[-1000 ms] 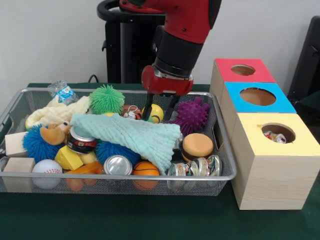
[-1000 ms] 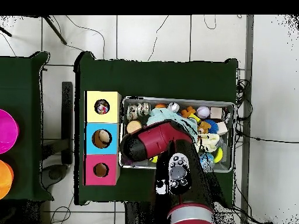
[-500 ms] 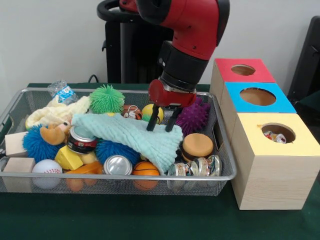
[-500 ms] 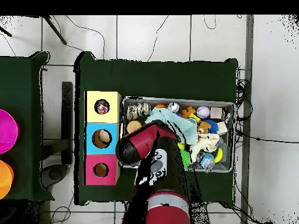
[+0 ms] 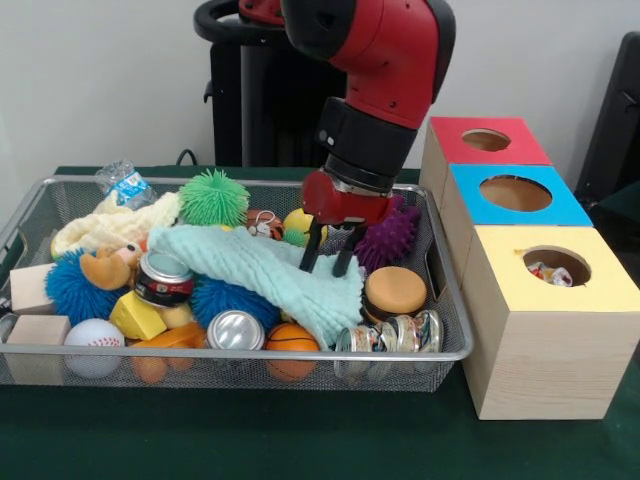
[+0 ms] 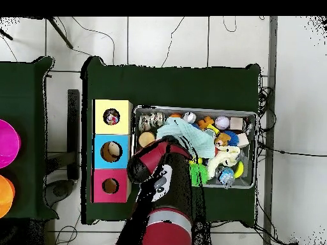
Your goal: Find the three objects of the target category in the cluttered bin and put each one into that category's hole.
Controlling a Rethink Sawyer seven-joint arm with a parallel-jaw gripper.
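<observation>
Since the earlier frame, gripper sits lower, fingers apart, tips on mint cloth in wire bin. Cloth hides toys beneath; overhead, arm covers gripper.

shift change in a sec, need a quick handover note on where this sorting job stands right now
Gripper: open, empty, tips down on the light green cloth in the wire bin.
Boxes: the yellow box holds one crumpled item, the blue box shows one item too, and the red box looks empty.
Left: target category unclear; cans, balls and toys stay in the bin.
</observation>
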